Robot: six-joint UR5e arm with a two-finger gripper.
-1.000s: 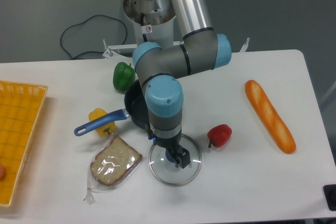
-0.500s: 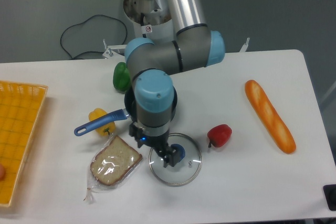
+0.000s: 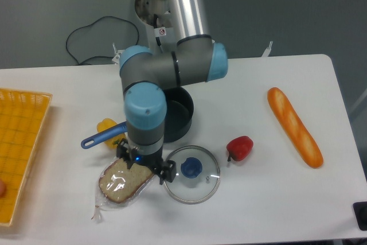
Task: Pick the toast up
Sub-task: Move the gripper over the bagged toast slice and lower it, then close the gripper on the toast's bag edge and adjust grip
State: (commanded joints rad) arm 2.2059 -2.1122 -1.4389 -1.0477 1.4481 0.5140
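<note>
The toast (image 3: 121, 179) lies flat in its clear bag on the white worktop (image 3: 258, 210), left of the glass lid (image 3: 192, 174). The claw (image 3: 145, 166) hangs over the slice's upper right corner; it stands wide open. A dark pan (image 3: 175, 120) sits behind.

End effector (image 3: 144, 166) low, pointing down

A robotics lab or test bench is suggested. A plain white table (image 3: 275, 199) is set before a bare grey wall (image 3: 298, 10), and the arm's base (image 3: 155, 12) is mounted at 12 o'clock. A black cable (image 3: 86, 41) is looped behind it at 11 o'clock. Toy-like food is scattered about: a baguette (image 3: 294, 125) at 3 o'clock, a red pepper (image 3: 239, 148) near centre.
</note>
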